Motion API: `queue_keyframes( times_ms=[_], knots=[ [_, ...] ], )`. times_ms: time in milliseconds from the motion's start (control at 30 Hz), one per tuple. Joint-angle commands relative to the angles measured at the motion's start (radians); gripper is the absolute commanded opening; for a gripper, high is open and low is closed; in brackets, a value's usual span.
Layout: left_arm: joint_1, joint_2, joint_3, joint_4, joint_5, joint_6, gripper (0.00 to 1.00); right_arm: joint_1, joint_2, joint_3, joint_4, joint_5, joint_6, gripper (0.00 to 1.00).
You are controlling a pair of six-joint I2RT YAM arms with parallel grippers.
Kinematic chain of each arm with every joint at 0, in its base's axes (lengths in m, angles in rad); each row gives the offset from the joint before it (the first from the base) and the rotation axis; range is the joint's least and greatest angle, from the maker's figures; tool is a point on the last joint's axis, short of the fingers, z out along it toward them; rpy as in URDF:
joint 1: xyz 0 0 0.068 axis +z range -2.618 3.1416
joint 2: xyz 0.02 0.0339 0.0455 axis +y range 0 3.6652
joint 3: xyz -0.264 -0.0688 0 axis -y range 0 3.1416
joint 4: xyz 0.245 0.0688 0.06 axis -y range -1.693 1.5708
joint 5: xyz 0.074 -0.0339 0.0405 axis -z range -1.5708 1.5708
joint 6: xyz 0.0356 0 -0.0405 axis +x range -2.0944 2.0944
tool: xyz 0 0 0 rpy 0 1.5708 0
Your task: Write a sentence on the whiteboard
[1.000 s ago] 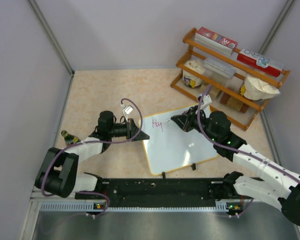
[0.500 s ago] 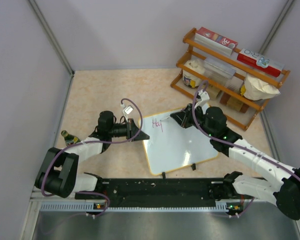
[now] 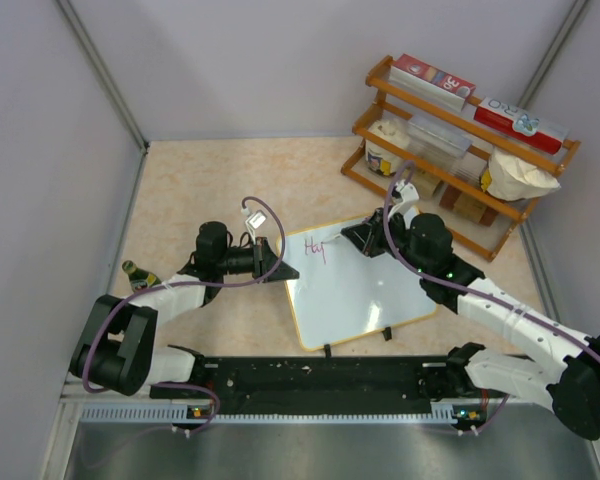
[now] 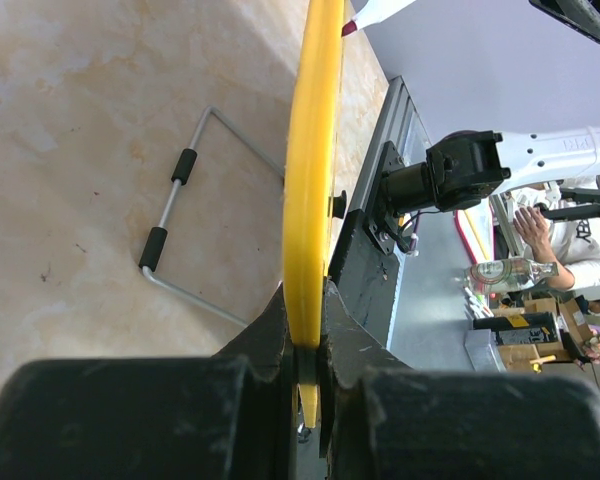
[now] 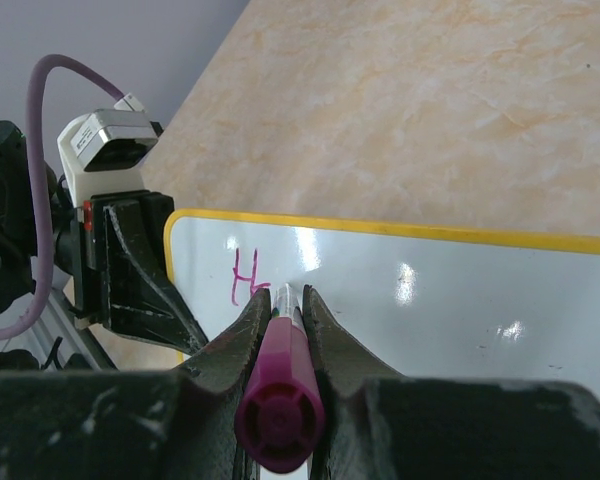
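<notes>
Plain pale grey walls (image 3: 240, 60) close in a bench (image 3: 200, 180) with a beige, marbled top, seen from above. In the far right corner of the bench stands an orange wooden rack (image 3: 380, 75) whose shelves hold boxes, a white tub and a cream bag. The whiteboard (image 3: 365, 290) stands propped up near the middle of the bench, turned slightly askew, between the two robot arms. It is glossy white with rounded corners and a thin yellow frame, and ceiling light glints on its surface. Two small black clip feet (image 3: 387, 333) sit on its near edge. The left end effector (image 3: 275, 262) is clamped on the board's left edge, its two black fingers pinching the yellow frame from both sides. The right end effector (image 3: 358, 240) is closed around a magenta marker (image 5: 280, 390), which points nearly level at the board's far left part. Magenta handwriting (image 3: 316, 248) there begins with a capital H; the word looks like 'Hay'. A bent metal wire (image 4: 180, 215) with two black sleeves lies on the bench beside the board. A small bottle (image 3: 138, 272) lies at the bench's left edge, next to the left arm.
</notes>
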Motion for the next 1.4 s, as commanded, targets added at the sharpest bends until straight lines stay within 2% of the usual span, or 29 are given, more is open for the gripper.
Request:
queue_keyframes(
  times_ms=[0, 500, 1367],
  knots=[
    [-0.011, 0.005, -0.022, -0.019, -0.025, 0.055, 0.0, -0.009, 0.014, 0.012, 0.015, 0.02, -0.014, 0.0],
    [-0.011, -0.005, -0.019, -0.035, -0.027, 0.061, 0.0, -0.037, 0.008, 0.012, -0.002, 0.069, 0.007, 0.0],
    [-0.011, -0.003, -0.008, -0.047, -0.028, 0.067, 0.0, -0.038, -0.041, -0.063, -0.008, -0.001, -0.002, 0.0]
  ],
)
